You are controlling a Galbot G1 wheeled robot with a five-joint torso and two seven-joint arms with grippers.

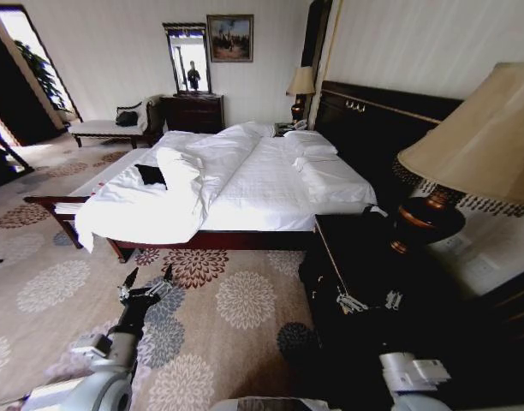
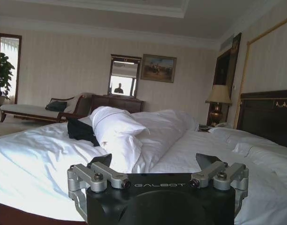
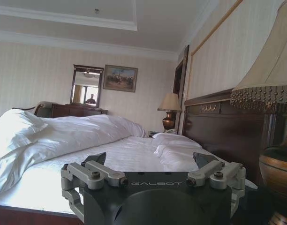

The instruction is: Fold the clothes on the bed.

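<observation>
The clothes (image 1: 151, 175) are a crumpled black heap on the bed (image 1: 262, 184), near its left side, beside the bunched-up white duvet (image 1: 187, 184). The left wrist view shows the black clothes (image 2: 81, 131) lying against the duvet fold (image 2: 117, 133). My left gripper (image 1: 148, 276) hovers open over the carpet, short of the bed's foot, its fingers spread wide (image 2: 155, 161) and empty. My right gripper (image 1: 370, 301) is open and empty (image 3: 149, 160) in front of the dark nightstand, facing the bed (image 3: 129, 159) and headboard (image 3: 223, 126).
A dark nightstand (image 1: 365, 257) with a big lamp (image 1: 476, 145) stands close on the right. A second lamp (image 1: 301, 86), a dresser with mirror (image 1: 193, 110) and a chaise (image 1: 108, 127) line the far wall. Patterned carpet (image 1: 236, 300) lies open before the bed.
</observation>
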